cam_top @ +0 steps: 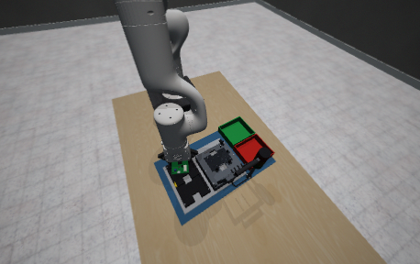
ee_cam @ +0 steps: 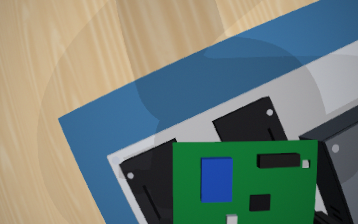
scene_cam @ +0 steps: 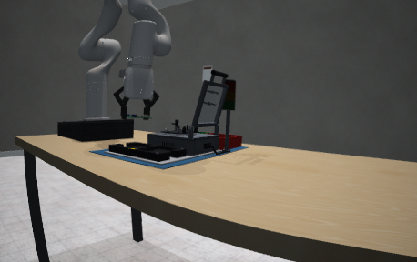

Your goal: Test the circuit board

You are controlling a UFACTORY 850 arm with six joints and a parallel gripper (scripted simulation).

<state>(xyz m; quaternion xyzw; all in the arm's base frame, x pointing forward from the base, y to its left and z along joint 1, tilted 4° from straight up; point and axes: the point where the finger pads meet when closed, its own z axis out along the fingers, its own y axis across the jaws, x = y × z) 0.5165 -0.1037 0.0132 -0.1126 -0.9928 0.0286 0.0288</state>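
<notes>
Gripping a green circuit board by its edges, a grey 6-joint robot arm [cam_top: 149,55] [scene_cam: 141,50] reaches over a wooden table [cam_top: 296,220] [scene_cam: 294,186].

The raised, grey-framed lid [scene_cam: 210,104] stands open on the grey box-shaped tester [cam_top: 215,162] [scene_cam: 182,142]. Beside it are 2 open bins, green [cam_top: 237,132] and red [cam_top: 251,149] [scene_cam: 231,141]. The black 2-finger gripper [cam_top: 177,155] [scene_cam: 135,115] holds the rectangular board [cam_top: 180,168] [scene_cam: 137,117] [ee_cam: 245,185] level above the black tray [cam_top: 191,190] [scene_cam: 144,152] [ee_cam: 147,175], clear of it.

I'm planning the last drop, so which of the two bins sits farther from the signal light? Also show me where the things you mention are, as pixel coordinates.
The green bin [cam_top: 237,132]: the red bin [cam_top: 251,149] lies between it and the signal light [scene_cam: 229,95].
</notes>
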